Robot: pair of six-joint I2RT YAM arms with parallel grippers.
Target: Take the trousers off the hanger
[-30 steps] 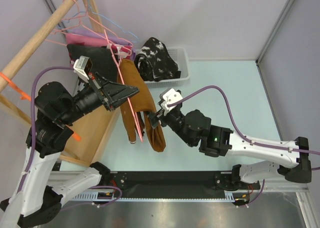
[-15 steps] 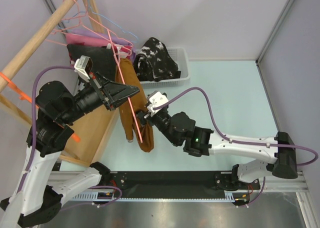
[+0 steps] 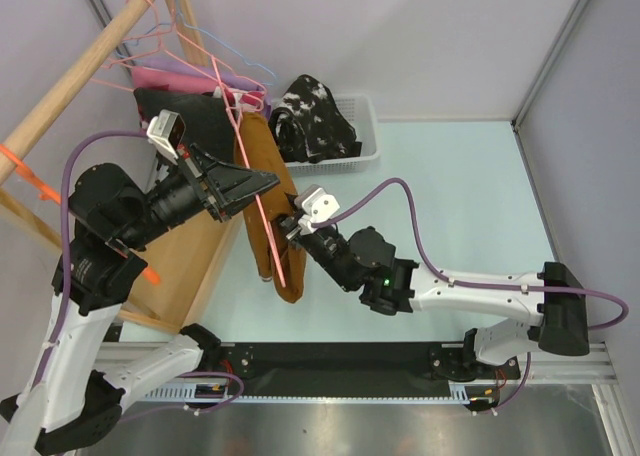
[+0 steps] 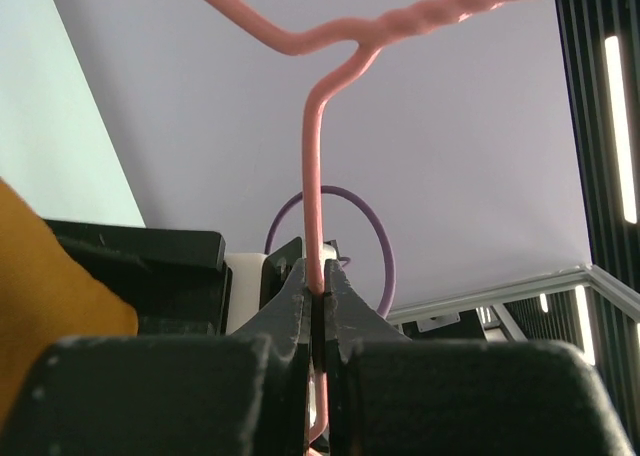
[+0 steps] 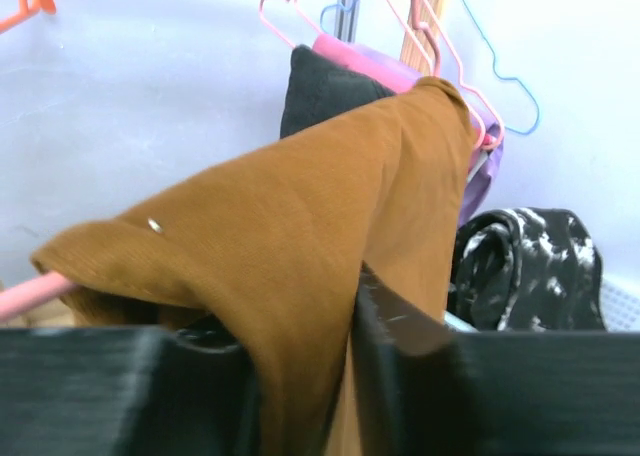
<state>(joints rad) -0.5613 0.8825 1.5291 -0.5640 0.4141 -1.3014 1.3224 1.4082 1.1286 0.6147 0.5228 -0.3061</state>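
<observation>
Rust-brown soft trousers [image 5: 300, 206] hang pinched in right claw [image 5: 295, 326]; left claw [image 4: 318, 288] clenches thin pink wire hanger [image 4: 312, 156].

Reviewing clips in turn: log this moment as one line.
left gripper: shut on pink hanger | right gripper: shut on rust-brown trousers, on hanger | printed trousers: in basket

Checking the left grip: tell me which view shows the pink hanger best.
Left wrist: the hanger wire runs straight into the shut left gripper, neck and twisted top clear. Top view shows its bar as a thin line across the brown trousers. Right wrist shows only a pink end under the cloth.
</observation>
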